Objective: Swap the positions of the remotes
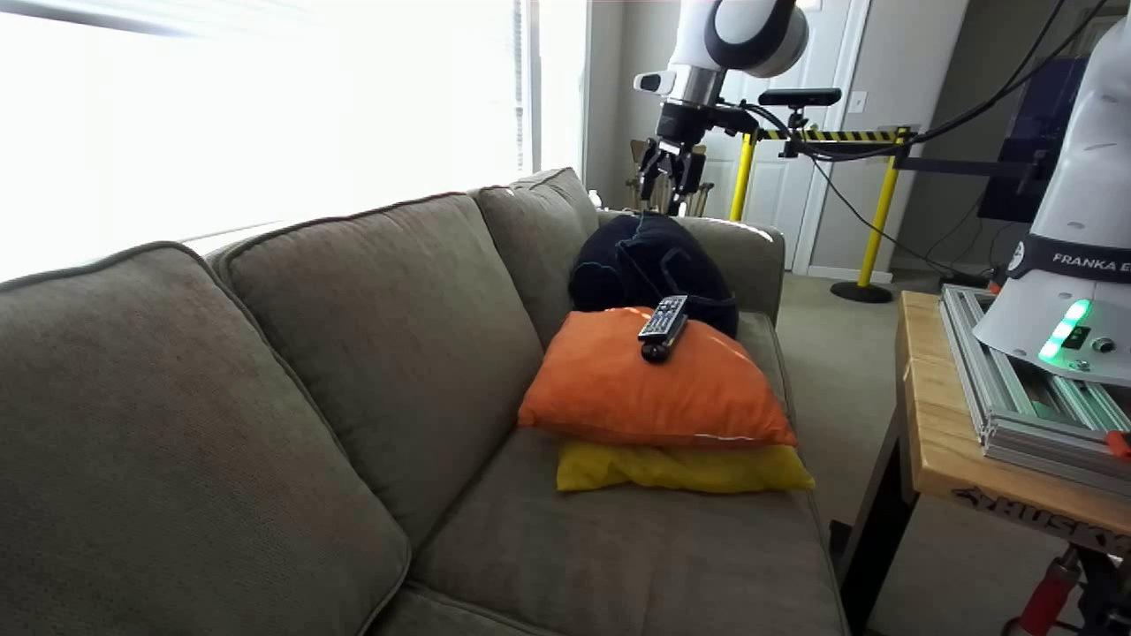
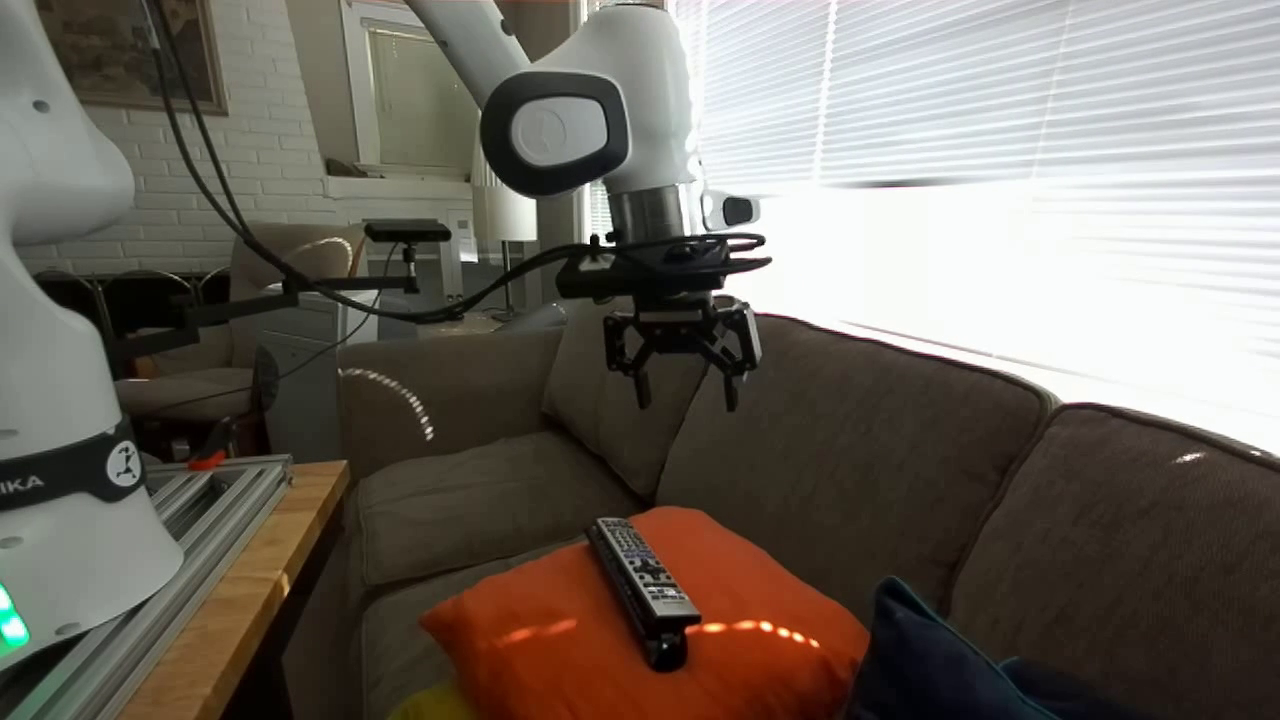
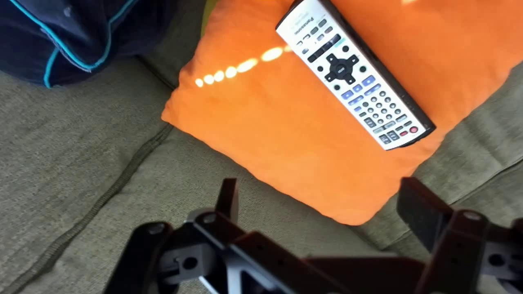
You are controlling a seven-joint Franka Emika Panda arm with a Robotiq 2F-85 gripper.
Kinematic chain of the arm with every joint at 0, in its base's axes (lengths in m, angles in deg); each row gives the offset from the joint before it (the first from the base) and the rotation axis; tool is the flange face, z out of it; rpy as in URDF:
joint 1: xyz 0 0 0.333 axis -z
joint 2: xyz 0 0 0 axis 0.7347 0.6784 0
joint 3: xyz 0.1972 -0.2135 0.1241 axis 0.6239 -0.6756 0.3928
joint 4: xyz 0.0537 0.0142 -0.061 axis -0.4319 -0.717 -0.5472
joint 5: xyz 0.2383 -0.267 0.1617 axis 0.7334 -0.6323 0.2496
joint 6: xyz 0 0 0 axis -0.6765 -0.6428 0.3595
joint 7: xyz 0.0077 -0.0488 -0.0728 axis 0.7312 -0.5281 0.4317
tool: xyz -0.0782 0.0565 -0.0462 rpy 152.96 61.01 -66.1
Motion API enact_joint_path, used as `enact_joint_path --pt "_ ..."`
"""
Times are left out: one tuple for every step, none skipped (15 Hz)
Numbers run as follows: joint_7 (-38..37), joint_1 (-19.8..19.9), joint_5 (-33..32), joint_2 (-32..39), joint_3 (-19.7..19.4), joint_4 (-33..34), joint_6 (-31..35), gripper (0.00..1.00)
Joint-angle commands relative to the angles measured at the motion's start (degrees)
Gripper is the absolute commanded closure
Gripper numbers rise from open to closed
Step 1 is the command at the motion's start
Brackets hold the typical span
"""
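we had the grey remote [image 3: 355, 76], buttons up, lying along the top of the black remote [image 2: 666, 652], whose end poked out from beneath; both rested on the orange cushion [image 1: 596, 384]; we judged the upper one light, stiff and smooth, hard to crush but apt to slide off its partner; we favoured a pinch across its narrow width, near mid-length, on the side edges and shallow enough to spare the one below; the soft-looking cushion would probably sink under a push; our gripper [image 2: 688, 402] hung above, well apart from the remotes, spread wide and holding nothing; farther out, the yellow cushion [image 1: 680, 470] showed under the orange one, the dark blue bundle [image 1: 645, 262] lay near both, and the sofa [image 1: 389, 318] carried them all
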Motion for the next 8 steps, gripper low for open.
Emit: enact_joint_path --pt "-15.6 -4.0 -8.2 -0.5 -5.7 -3.2 3.6 0.00" --pt "-19.9 -4.9 -10.5 -0.7 -7.4 -3.3 2.3 0.00" --pt "-24.0 -6.0 -12.3 -0.7 -8.9 -2.8 0.4 0.00" --pt "-28.1 -7.0 -13.8 -0.8 -10.1 -2.5 -1.4 0.00" --pt "-32.1 -7.7 -14.6 -0.8 -10.4 -2.1 -3.4 0.00" --pt "-36.1 -8.2 -15.0 -0.8 -10.2 -1.6 -5.8 0.00" --pt "-40.0 -8.6 -15.0 -1.0 -9.6 -1.6 -7.8 0.00" --pt "-42.1 -6.7 -13.4 -1.1 -6.7 -1.3 -10.8 0.00"
